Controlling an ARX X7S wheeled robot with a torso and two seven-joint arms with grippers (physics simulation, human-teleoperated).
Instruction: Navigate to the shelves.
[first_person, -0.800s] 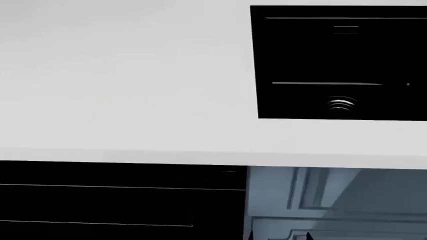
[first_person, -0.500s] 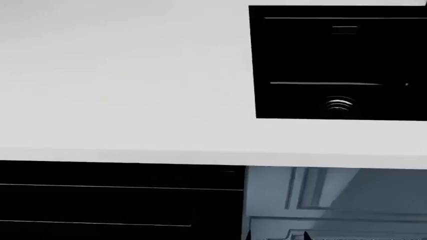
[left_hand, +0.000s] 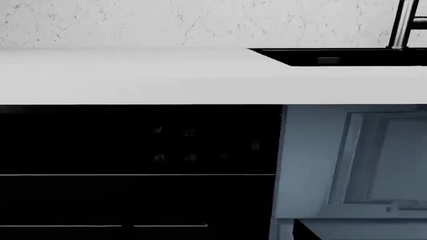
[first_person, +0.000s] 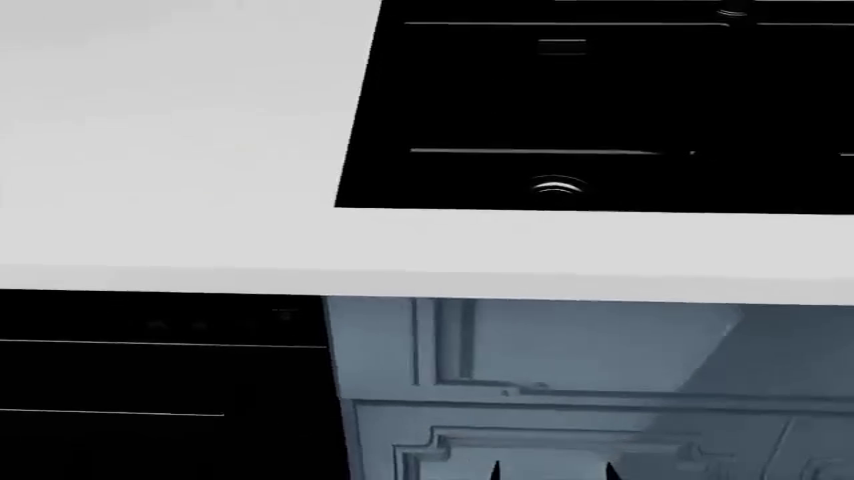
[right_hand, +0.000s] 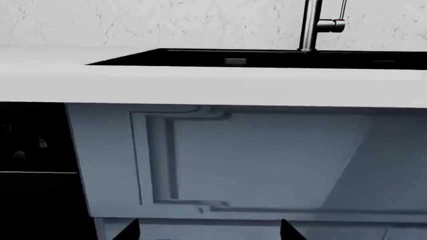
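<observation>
Over the last half second our head view slid sideways: the black sink (first_person: 601, 110) that had sat at the far right of the frame now filled most of the upper right, and its near-left corner had moved well toward the middle. The dark appliance front (first_person: 147, 380) under the counter (first_person: 160, 150) shrank to a narrower strip at the left, while the blue-grey cabinet door (first_person: 587, 350) below the sink widened. We judged that the base was moving or turning to the right along the counter, which suited a navigation step, though it brought no shelves into sight.

The shelves did not appear in any of our three views, so we could not say where they lay relative to the fingers; they had to be somewhere outside what the cameras covered.

In the right wrist view two dark tips of the right fingers (right_hand: 127, 231) showed at the lower edge, well apart from each other and holding nothing, facing the cabinet door with the faucet (right_hand: 313, 25) rising behind the sink. The left wrist view showed the dark tips of the left fingers at its lower edge, also well apart.
</observation>
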